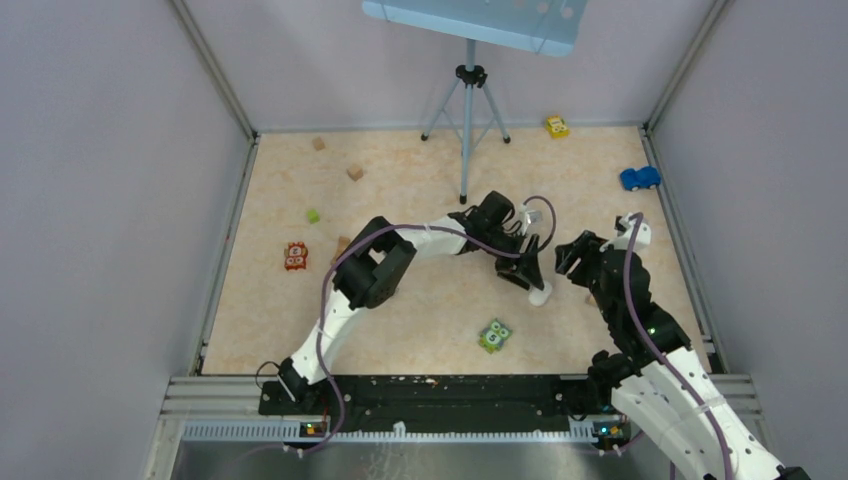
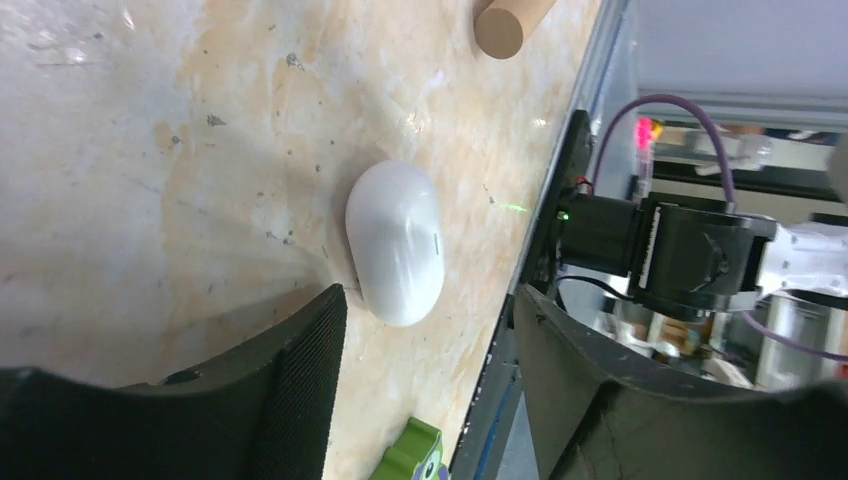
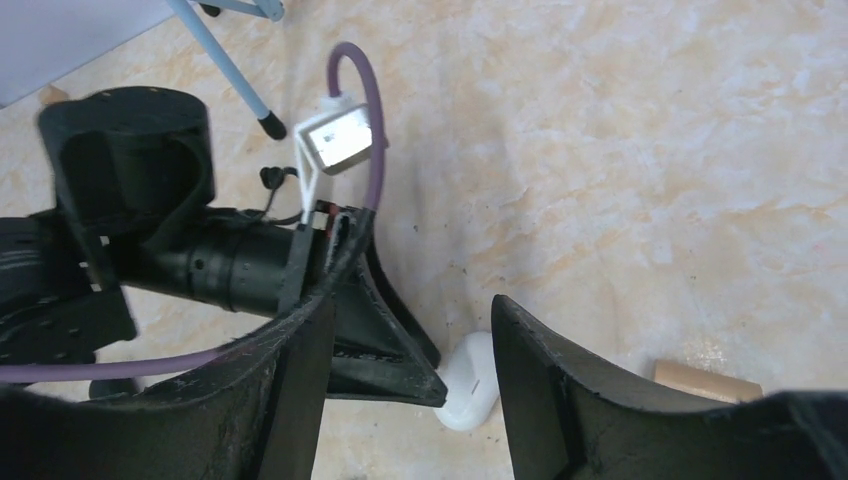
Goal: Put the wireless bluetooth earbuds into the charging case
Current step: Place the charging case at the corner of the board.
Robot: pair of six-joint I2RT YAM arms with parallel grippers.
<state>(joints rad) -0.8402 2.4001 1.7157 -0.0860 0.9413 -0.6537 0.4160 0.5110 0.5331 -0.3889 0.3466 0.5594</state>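
On the left wrist view alone the white case (image 2: pixel 395 243) shows whole; left gripper (image 2: pixel 428 308), right gripper (image 3: pixel 412 310) released

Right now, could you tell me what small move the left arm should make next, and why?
Probably ease the left end effector forward and close it on the white charging case: its jaws stand open, with the case lying shut on the table just ahead of them, ungripped. The right end effector is open and empty too.
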